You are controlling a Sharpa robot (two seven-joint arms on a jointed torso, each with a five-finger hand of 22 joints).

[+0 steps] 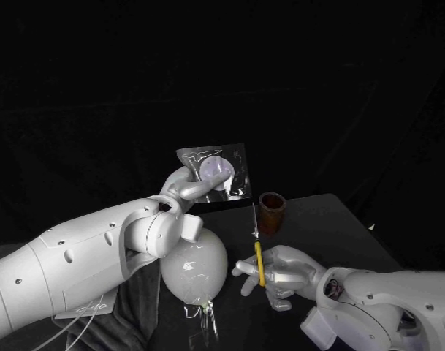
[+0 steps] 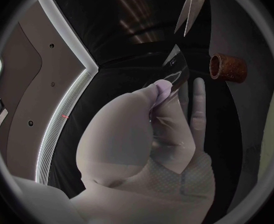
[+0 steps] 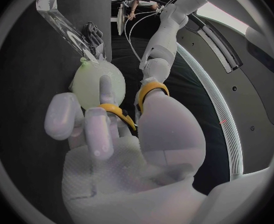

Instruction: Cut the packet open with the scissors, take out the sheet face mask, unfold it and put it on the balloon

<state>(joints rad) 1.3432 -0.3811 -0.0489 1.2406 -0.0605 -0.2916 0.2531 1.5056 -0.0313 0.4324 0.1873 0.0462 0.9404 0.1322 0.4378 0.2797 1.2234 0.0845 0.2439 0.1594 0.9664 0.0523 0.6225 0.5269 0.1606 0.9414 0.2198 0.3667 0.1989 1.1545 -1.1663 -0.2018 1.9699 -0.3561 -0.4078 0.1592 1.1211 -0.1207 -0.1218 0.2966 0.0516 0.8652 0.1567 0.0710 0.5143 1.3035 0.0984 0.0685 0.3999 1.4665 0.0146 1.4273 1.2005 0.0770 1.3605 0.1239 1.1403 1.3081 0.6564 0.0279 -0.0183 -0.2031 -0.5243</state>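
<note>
Packet hangs pinched in the left robot hand, to the left of the brown cup on the bench. Beside the cup, the right robot hand grips the scissors, blades up; the balloon lies near.

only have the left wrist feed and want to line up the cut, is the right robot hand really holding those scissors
Observer: Yes, the right robot hand grips the scissors, thumb and a finger through their yellow loops.
Operator: and where's the balloon
Observer: The balloon lies low beneath the left arm, below the packet that the left robot hand holds up.
</note>
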